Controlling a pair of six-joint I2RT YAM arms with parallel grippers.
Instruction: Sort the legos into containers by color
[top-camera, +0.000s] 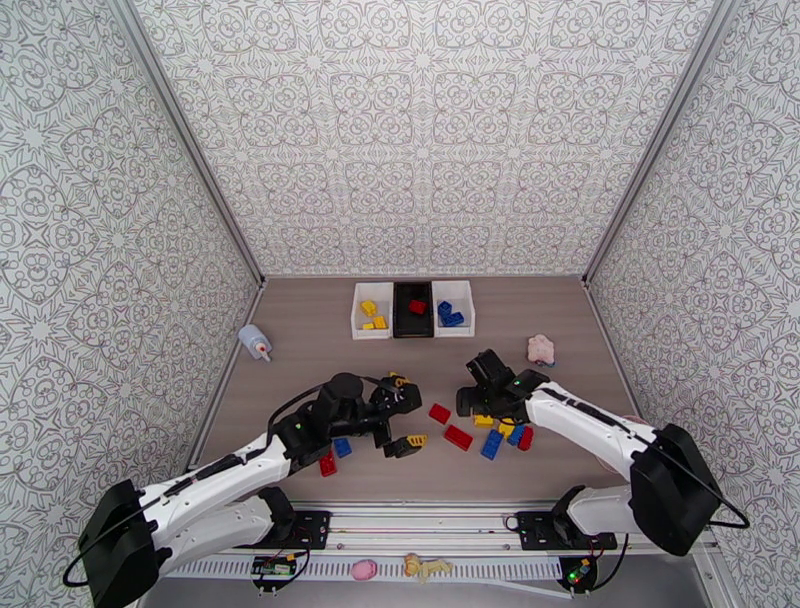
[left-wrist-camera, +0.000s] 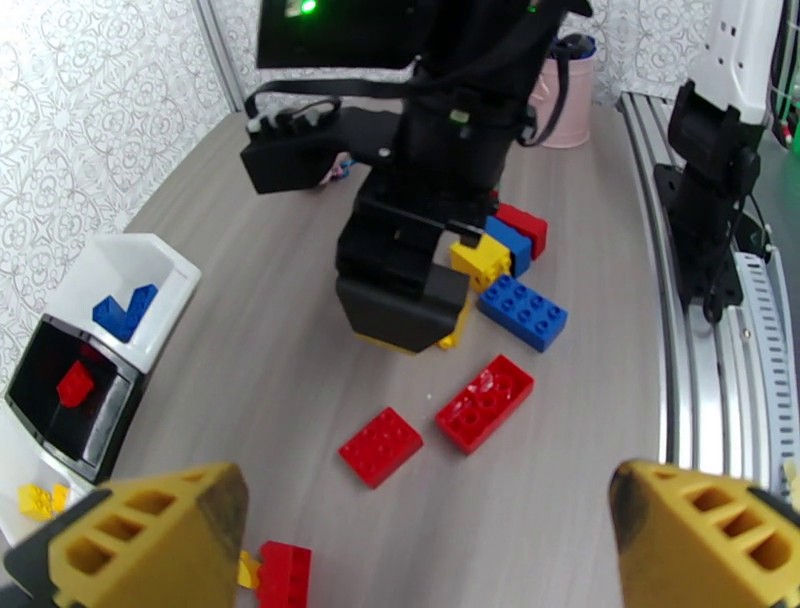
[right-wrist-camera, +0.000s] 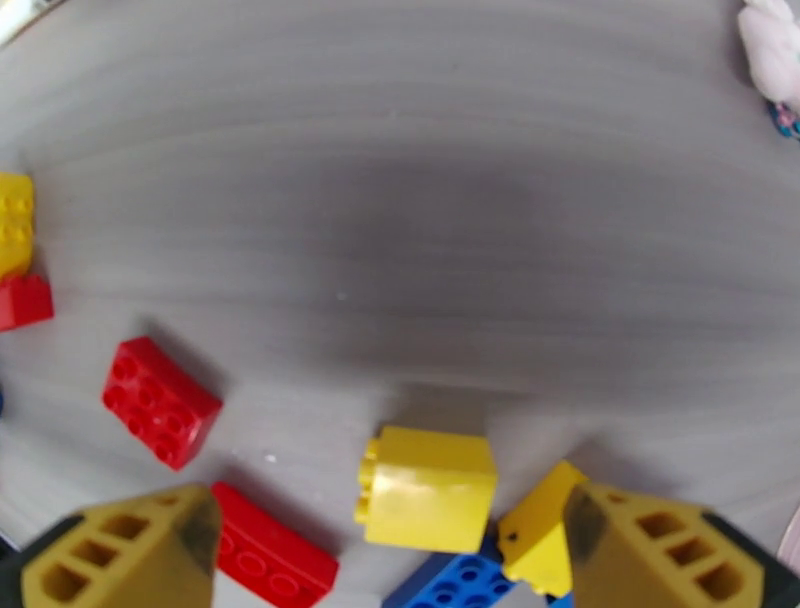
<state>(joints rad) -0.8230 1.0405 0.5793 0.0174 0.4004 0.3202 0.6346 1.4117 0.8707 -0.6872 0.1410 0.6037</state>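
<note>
Legos (top-camera: 458, 437) lie loose on the near half of the tabletop (top-camera: 300, 330), between the two arms.

Right end effector (right-wrist-camera: 390, 550): jaws apart, straddling a yellow brick (right-wrist-camera: 430, 490) that lies on its side. Bare tabletop shows between the brick and one finger. A smaller yellow piece (right-wrist-camera: 535, 540) sits just beside the other finger. Two red bricks (left-wrist-camera: 380, 446) lie on the side toward the left edge, and a blue brick (left-wrist-camera: 522, 312) toward the near edge.

Left end effector (left-wrist-camera: 425, 545): jaws wide apart, nothing between them, pointing across the red bricks at the right end effector.

Arm pose: the left arm runs diagonally from the near-left corner toward the tabletop centre, wrist turned sideways. The right arm runs inward from the near-right corner, wrist bent down over its cluster.

Containers (top-camera: 452, 285): three in a row at the middle of the far edge. The white one holds yellow pieces, the black one a red piece, the other white one blue pieces.

Open room: bare tabletop separates the loose legos from the containers. A bottle (top-camera: 255, 342) lies near the left edge and a pink toy (top-camera: 541, 348) near the right edge, both well apart from that lane.
</note>
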